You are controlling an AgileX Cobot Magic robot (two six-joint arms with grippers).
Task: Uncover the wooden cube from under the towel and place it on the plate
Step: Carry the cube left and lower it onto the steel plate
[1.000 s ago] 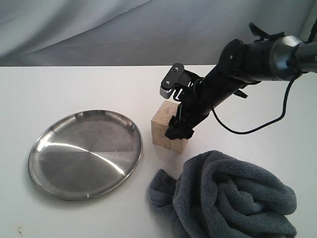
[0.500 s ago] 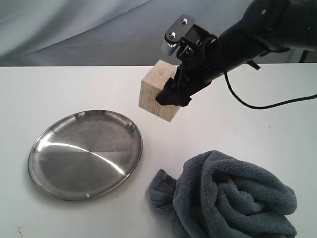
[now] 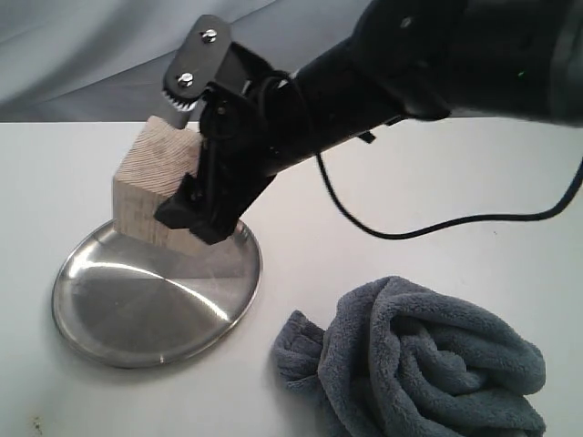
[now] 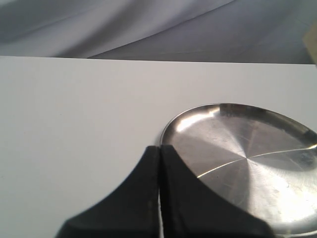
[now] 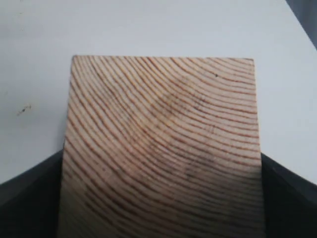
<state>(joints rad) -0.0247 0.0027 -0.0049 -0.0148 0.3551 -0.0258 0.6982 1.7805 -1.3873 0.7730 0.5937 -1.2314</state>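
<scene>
The right tool (image 3: 180, 159) is clamped on the wooden cube (image 3: 153, 182), one black finger on each of two opposite side faces. The cube is tilted, a corner pointing down, and it hangs in the air over the far part of the plate (image 3: 68, 309), clear of the worktop (image 3: 55, 164). From the exterior view I cannot tell how close that lowest corner is to the steel.

In the right wrist view the cube (image 5: 163, 148) fills most of the picture, its curved grain lines plain to see, with the dark fingers (image 5: 29, 203) pressed against two opposite sides and the white worktop behind it.

The round stainless-steel plate lies flat on the worktop, shiny and reflective. The blue-grey towel (image 3: 419, 364) lies bunched in a loose heap on the worktop to the right of the plate, near it but not touching, and well apart from the cube.

The left tool (image 4: 158, 198) has its two fingers together, their inner edges meeting in a thin line. It is held in the air above the worktop. A black cable (image 3: 410, 232) loops down from the right arm over the worktop.
</scene>
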